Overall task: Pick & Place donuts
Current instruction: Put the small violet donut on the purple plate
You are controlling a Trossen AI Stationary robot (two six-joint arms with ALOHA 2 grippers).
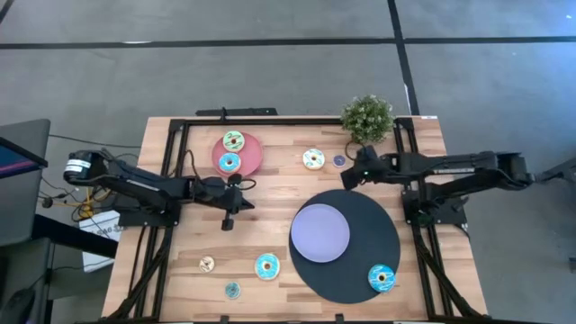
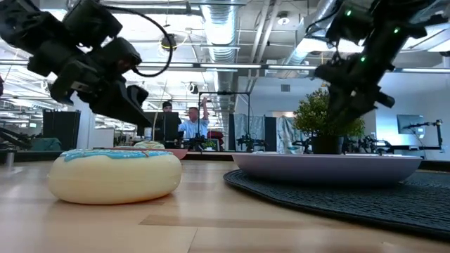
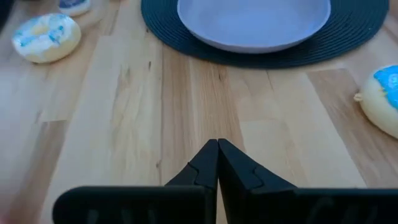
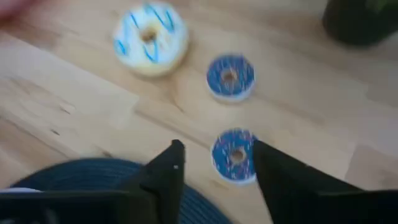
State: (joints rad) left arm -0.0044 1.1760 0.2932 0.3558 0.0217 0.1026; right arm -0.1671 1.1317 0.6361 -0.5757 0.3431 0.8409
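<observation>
The donuts are small toy rings lying flat on the worktop [image 1: 270, 198], holes facing up, so none has a long axis to speak of. In the right wrist view, a small blue-iced donut [image 4: 232, 155] with sprinkles sits between the right gripper's [image 4: 214, 163] parted fingers; whether it touches them cannot be told. A 2nd small blue donut [image 4: 230, 76] lies just beyond it, and a larger cream donut [image 4: 150, 37] with blue drizzle lies beside that one. From above, only 1 small blue ring shows near the potted plant [image 1: 367, 117], with the right gripper covering the spot beside it.

The pink plate [image 1: 252, 162] at the back holds 2 donuts: a green-and-cream donut [image 1: 234, 140] and a teal donut [image 1: 229, 162], side by side. The lavender plate [image 1: 319, 232] rests on the dark round mat [image 1: 360, 270] and carries nothing. A teal ring [image 1: 382, 277] sits on the mat's front edge, apart from the plate.

On the bare wood toward the front lie 3 more: a tiny cream donut [image 1: 207, 263], a larger teal-iced donut [image 1: 266, 266], and a small teal-grey donut [image 1: 232, 290].

The left gripper [image 1: 230, 214] hovers over bare wood between the pink plate and the front group, its fingers [image 3: 239, 168] pressed together with nothing between them.
</observation>
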